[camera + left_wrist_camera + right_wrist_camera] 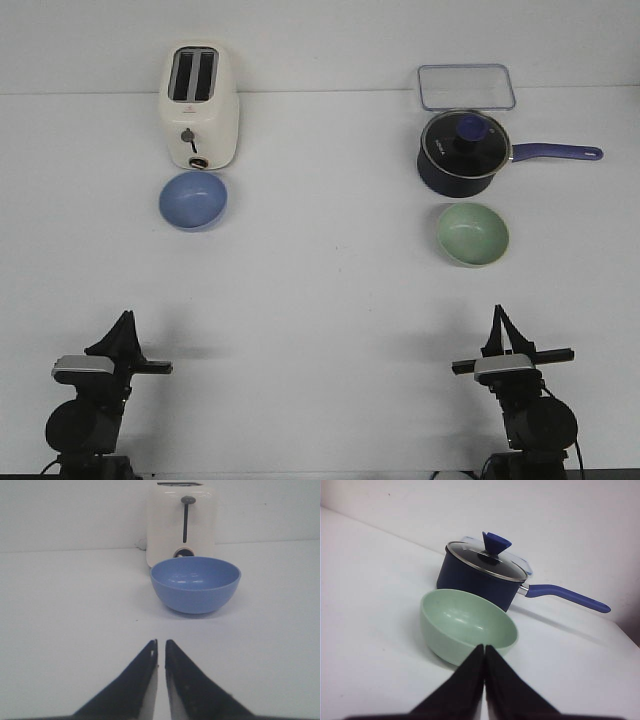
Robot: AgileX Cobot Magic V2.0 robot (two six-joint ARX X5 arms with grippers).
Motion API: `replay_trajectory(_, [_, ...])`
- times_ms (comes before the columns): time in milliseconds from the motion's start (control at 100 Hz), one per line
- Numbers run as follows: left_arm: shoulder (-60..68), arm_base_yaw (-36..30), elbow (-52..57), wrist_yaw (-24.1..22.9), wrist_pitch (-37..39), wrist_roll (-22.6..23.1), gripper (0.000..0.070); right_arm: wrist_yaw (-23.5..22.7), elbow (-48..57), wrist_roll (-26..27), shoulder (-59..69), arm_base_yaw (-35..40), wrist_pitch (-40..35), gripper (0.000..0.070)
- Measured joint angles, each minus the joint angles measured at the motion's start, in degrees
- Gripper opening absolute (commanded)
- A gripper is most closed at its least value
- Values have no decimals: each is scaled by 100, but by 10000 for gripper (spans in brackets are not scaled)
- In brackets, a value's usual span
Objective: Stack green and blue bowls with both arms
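The blue bowl (193,199) stands upright on the white table at the left, just in front of the toaster; it also shows in the left wrist view (195,584). The green bowl (471,234) stands upright at the right, in front of the saucepan; it also shows in the right wrist view (467,625). My left gripper (127,318) is shut and empty near the front edge, well short of the blue bowl; its tips show in the left wrist view (161,643). My right gripper (497,312) is shut and empty, short of the green bowl; its tips show in the right wrist view (484,648).
A cream toaster (201,106) stands behind the blue bowl. A dark navy saucepan (464,154) with a glass lid and a blue handle pointing right stands behind the green bowl. A clear rectangular container lid (466,86) lies behind the saucepan.
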Motion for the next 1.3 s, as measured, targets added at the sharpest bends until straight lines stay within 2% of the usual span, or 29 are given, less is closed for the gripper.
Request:
replay_trajectory(920, [0,0,0,0,0,0,14,-39,0,72,0,0,2,0])
replay_trajectory(1040, [0,0,0,0,0,0,14,-42,0,614,0,0,2,0])
replay_trajectory(1220, [0,0,0,0,0,0,14,114,2,2105,0,0,-7,0])
replay_trajectory(1300, [0,0,0,0,0,0,14,203,105,2614,2,0,-295,0])
